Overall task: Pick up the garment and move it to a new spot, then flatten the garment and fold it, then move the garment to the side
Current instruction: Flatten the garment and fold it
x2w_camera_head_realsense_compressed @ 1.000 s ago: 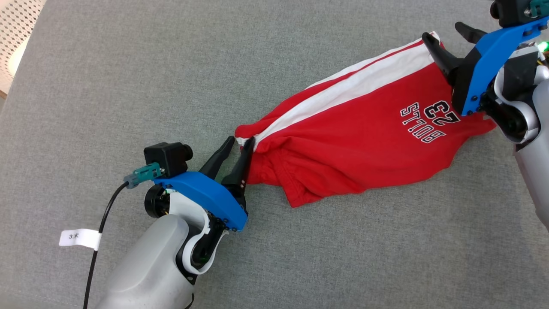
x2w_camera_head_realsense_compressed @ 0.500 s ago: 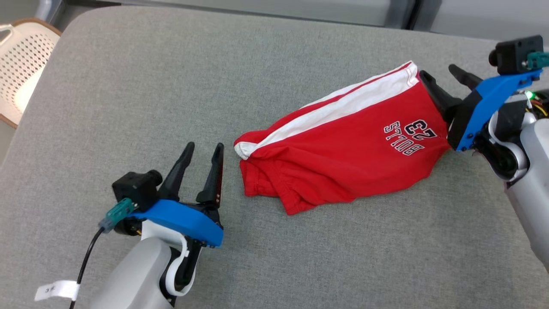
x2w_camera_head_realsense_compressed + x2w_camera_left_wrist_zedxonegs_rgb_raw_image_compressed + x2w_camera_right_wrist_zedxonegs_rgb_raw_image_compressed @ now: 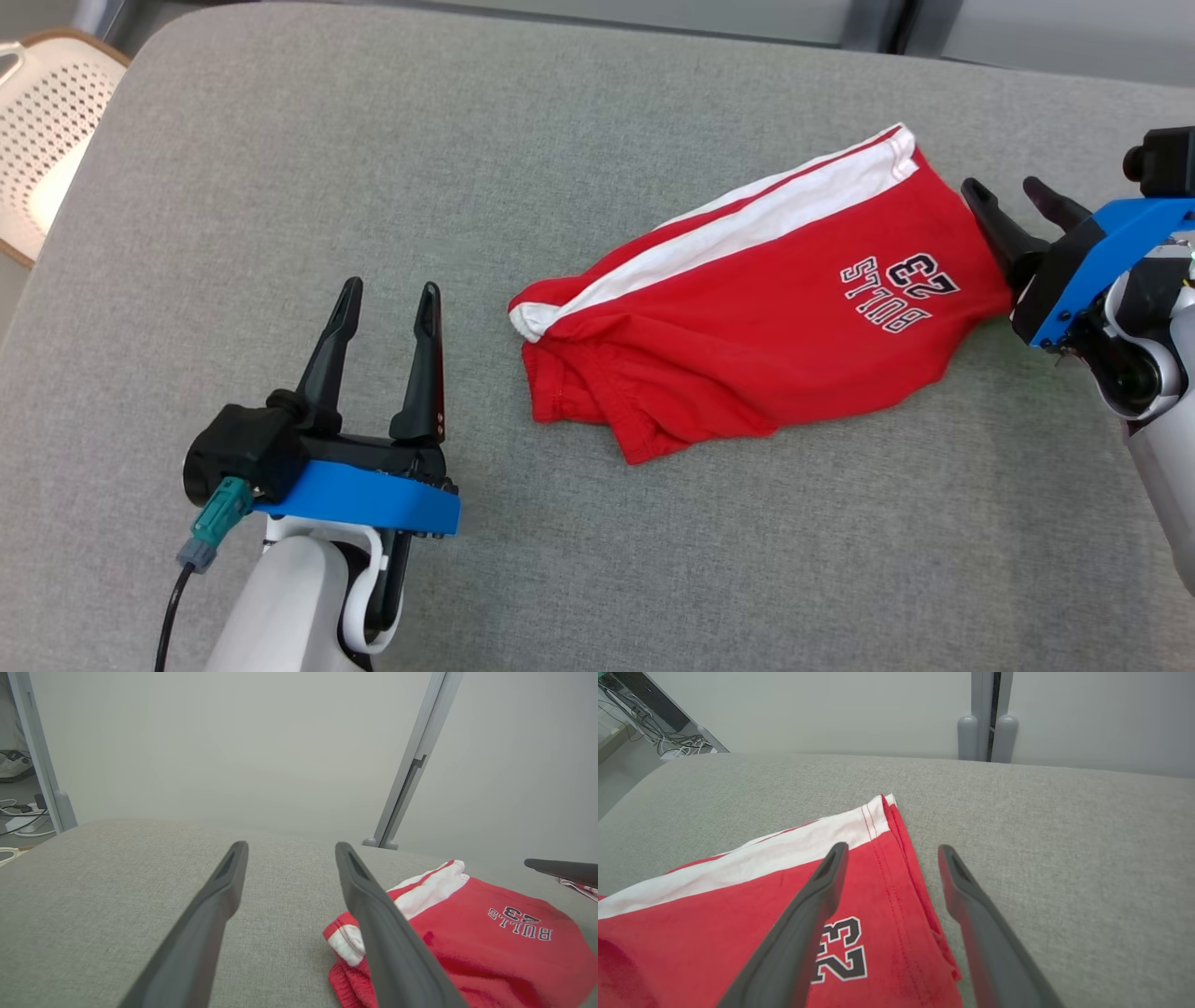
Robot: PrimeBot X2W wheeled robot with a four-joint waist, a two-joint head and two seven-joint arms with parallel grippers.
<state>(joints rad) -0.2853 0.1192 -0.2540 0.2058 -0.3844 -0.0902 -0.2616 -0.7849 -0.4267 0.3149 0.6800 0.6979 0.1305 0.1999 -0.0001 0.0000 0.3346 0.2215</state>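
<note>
Red shorts (image 3: 747, 327), white side stripe, lie rumpled; left hand (image 3: 391, 285) and right hand (image 3: 999, 184) spread, empty.

Both arms back away from the shorts (image 3: 747, 317)
The left gripper (image 3: 391, 285), a second ago pinching their left corner, now stands wide open and apart from them, nearer the robot. The right gripper (image 3: 1001, 185) has drawn back off the cloth to its right edge. The head camera has shifted too.

The right wrist view's edges crop the garment (image 3: 714, 933). A left end effector (image 3: 290, 845) finger (image 3: 387, 933) partly hides its white band.
</note>
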